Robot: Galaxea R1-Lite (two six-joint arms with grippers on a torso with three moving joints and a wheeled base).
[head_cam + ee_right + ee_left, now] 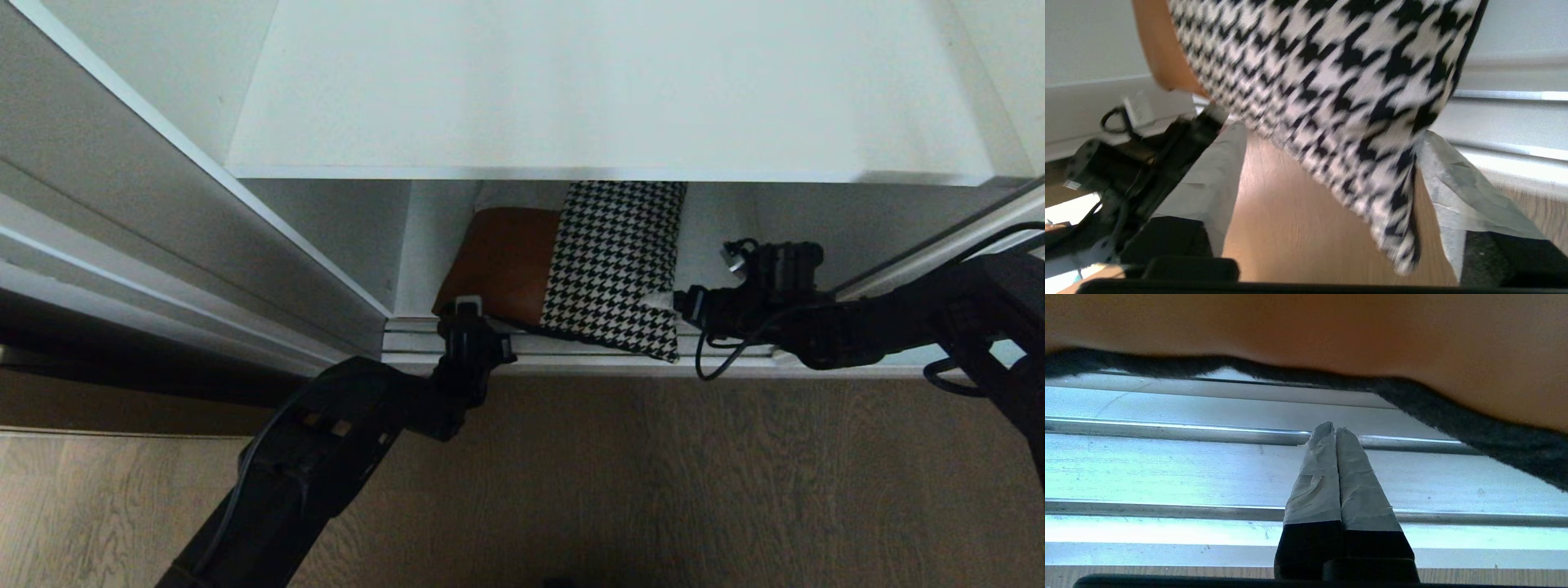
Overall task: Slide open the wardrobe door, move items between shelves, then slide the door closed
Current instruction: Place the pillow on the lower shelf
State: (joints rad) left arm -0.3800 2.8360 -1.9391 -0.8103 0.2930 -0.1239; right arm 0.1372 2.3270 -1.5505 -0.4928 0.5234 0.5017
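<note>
The cushion (571, 265), rust-brown on one half and houndstooth on the other, lies tilted in the lower compartment under a white shelf (604, 90). Its front edge hangs over the floor track (571, 359). My left gripper (467, 314) is shut and empty at the brown corner, with the taped fingertips (1331, 435) just below the cushion's black edging (1453, 412). My right gripper (684, 304) is open at the houndstooth corner (1339, 90), which hangs loose between the taped fingers (1208, 183). The sliding wardrobe door's silvery frame (931, 245) shows at the right, behind my right arm.
The metal rails of the track (1167, 433) run across the wardrobe's threshold. A white side wall (204, 155) bounds the compartment on the left. Wood-grain floor (653, 490) lies in front of the wardrobe.
</note>
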